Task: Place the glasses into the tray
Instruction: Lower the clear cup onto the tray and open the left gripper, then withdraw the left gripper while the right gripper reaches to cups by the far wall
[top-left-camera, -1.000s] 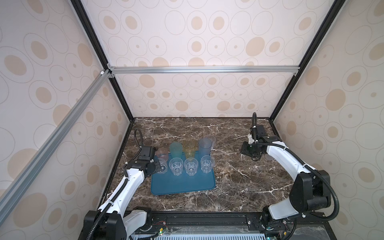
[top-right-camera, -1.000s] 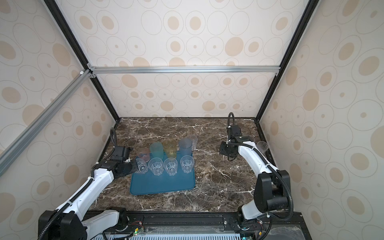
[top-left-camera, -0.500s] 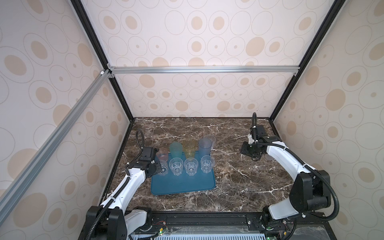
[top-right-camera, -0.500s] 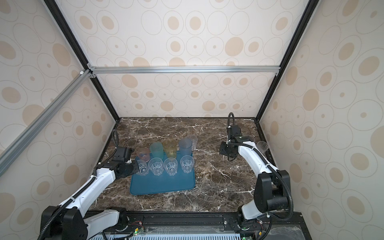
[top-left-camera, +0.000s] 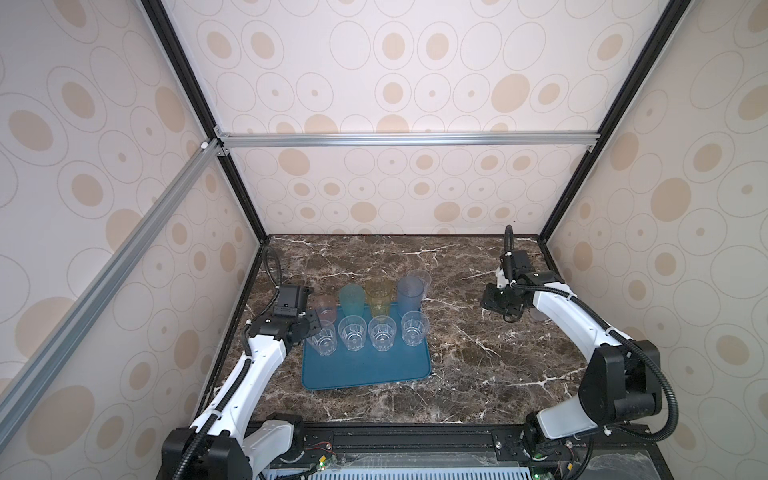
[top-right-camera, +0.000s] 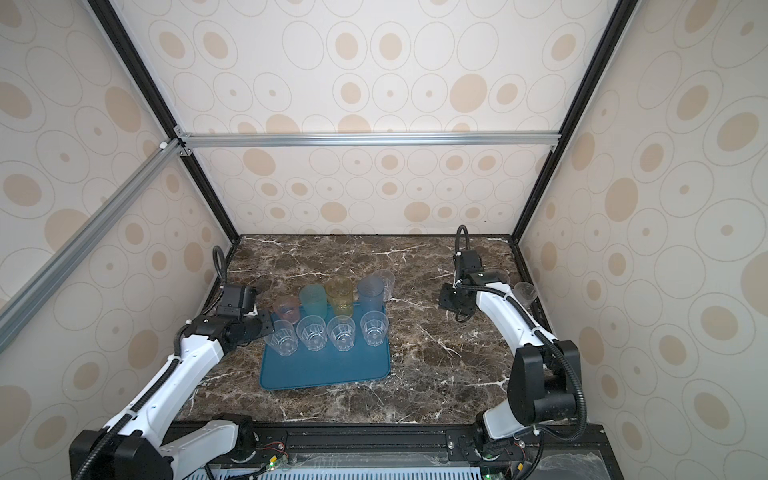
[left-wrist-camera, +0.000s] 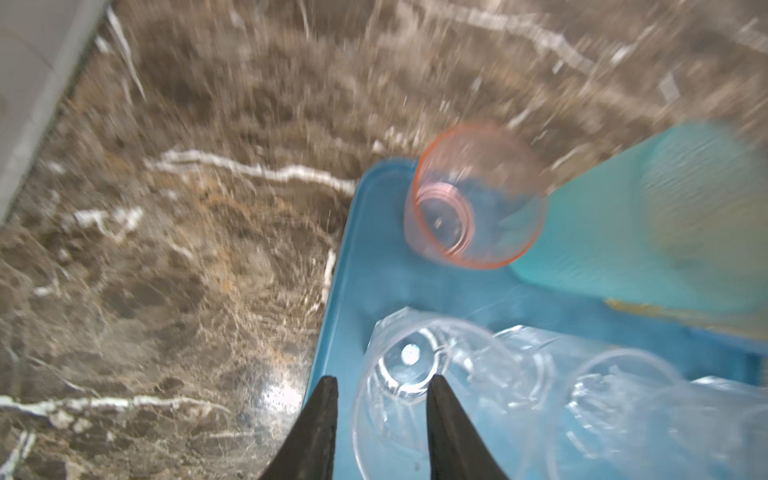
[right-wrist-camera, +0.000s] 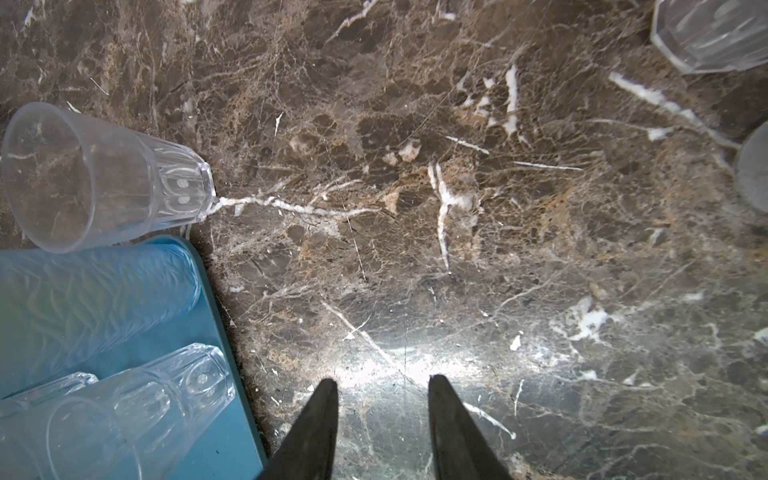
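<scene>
Teal-blue tray (top-left-camera: 365, 368) flat on the marble desk (top-left-camera: 478, 374), left of centre in both top views. On its far half, two rows of upright glasses: in front four short clear ones, from the leftmost clear glass (top-left-camera: 322, 338) across to the rightmost clear glass (top-left-camera: 414, 328); behind them, along the tray's far edge, a pink glass (top-left-camera: 325, 305), a teal glass (top-left-camera: 351, 299), a yellow glass (top-left-camera: 379, 295) and a grey-blue glass (top-left-camera: 409, 293). Just behind the grey-blue glass, off the tray and on the desk, a lone clear glass (top-left-camera: 420, 277). Left fingers (left-wrist-camera: 324, 415) spread at the tray's left edge, one outside the leftmost clear glass and one over its mouth, the wall of the glass between them, no pinch to be made out; left wrist view blurred. Right fingers (right-wrist-camera: 324, 415) spread as well, low over bare desk, well to the right of the tray. Near the right wall, beside the right arm, a stray clear glass (top-right-camera: 525, 291) standing on the desk, far from the tray
</scene>
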